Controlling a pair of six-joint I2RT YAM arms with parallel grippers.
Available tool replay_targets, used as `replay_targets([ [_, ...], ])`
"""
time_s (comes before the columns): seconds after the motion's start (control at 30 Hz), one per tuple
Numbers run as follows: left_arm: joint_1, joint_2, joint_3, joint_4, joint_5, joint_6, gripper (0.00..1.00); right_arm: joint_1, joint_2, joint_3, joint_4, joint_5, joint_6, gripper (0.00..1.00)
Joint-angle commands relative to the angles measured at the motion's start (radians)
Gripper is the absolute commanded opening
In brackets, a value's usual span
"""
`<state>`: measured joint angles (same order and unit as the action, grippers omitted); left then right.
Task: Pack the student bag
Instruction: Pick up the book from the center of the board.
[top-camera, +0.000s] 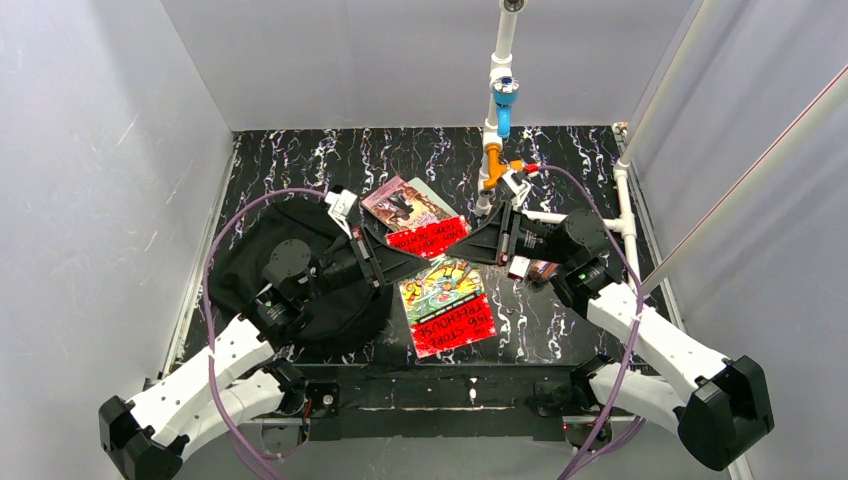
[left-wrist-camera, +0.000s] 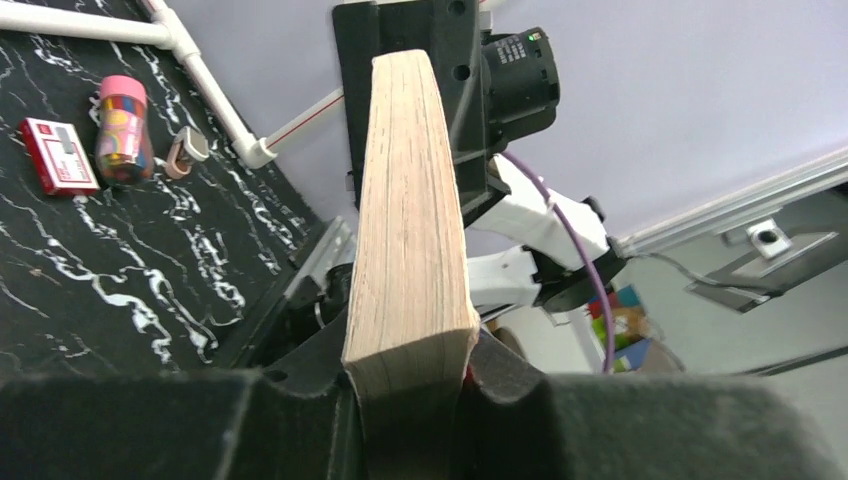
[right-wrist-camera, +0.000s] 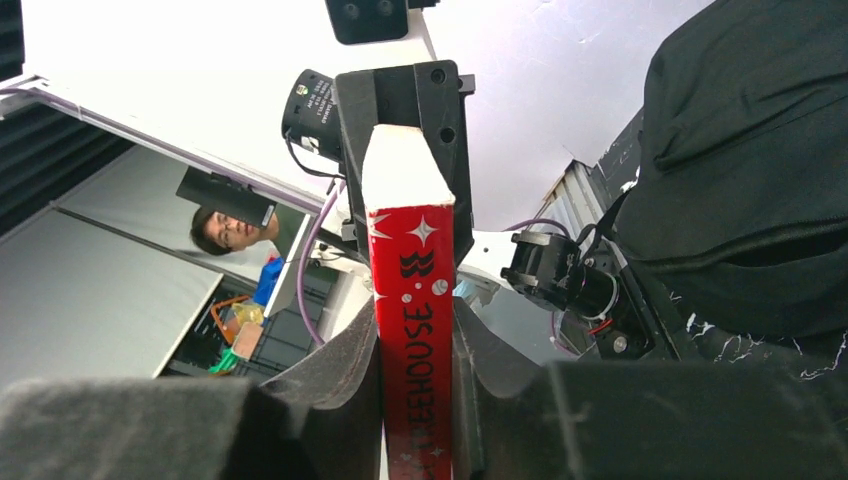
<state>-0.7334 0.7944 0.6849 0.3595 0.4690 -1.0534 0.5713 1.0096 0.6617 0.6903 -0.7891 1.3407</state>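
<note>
Black marbled table (top-camera: 556, 330) with pale walls on three sides is what I am working on.

Nearest my arms' bases is the lower part of the held book (top-camera: 447, 305), its bright cover up and its red title band toward me. To its left the student bag (top-camera: 330, 310) slumps on the left half of the table, partly under my left arm. I cannot see its mouth from any view.

The held book (top-camera: 428, 238) hangs between both arms. The left gripper (left-wrist-camera: 408, 388) pinches its page edge and the right gripper (right-wrist-camera: 415, 345) pinches its red spine, so each pair of fingers is pressed against the covers.

I judge the step in hand to be carrying this book to the bag. The next move would take it left, both arms together or one letting go first, and it needs the bag's opening found and held wide enough.

By my count there is one bag and at least two books. A pale green edge behind the held book may be a third, but I cannot tell. Farther right lie one small red box (left-wrist-camera: 58, 155), one pink-capped tube (left-wrist-camera: 122, 130) and one little roll (left-wrist-camera: 186, 150). One white pipe frame (top-camera: 497, 120) stands at the back.
</note>
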Motion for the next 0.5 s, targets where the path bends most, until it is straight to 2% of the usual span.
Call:
replay_targets([
  [0.0,0.001,-0.086,-0.025,0.059,-0.085,-0.027,0.00,0.010,-0.016,0.120,-0.130,0.110,-0.103,0.56],
  [0.03,0.001,-0.101,-0.028,0.061,-0.135,-0.034,0.00,0.020,-0.024,0.128,-0.163,0.140,-0.136,0.76],
  [0.07,0.001,-0.115,-0.028,0.061,-0.175,-0.034,0.00,0.037,-0.030,0.130,-0.179,0.170,-0.151,0.90],
  [0.1,0.001,-0.128,-0.024,0.061,-0.216,-0.030,0.00,0.056,-0.036,0.127,-0.184,0.201,-0.163,0.97],
  [0.23,0.001,-0.162,0.002,0.074,-0.407,-0.011,0.00,0.171,-0.032,0.100,-0.185,0.348,-0.196,0.98],
  [0.3,0.001,-0.163,0.010,0.138,-0.472,0.009,0.00,0.231,-0.029,0.073,-0.166,0.423,-0.186,0.98],
  [0.47,0.002,-0.176,0.028,0.201,-0.625,0.087,0.00,0.369,-0.056,-0.035,0.020,0.614,-0.145,0.98],
])
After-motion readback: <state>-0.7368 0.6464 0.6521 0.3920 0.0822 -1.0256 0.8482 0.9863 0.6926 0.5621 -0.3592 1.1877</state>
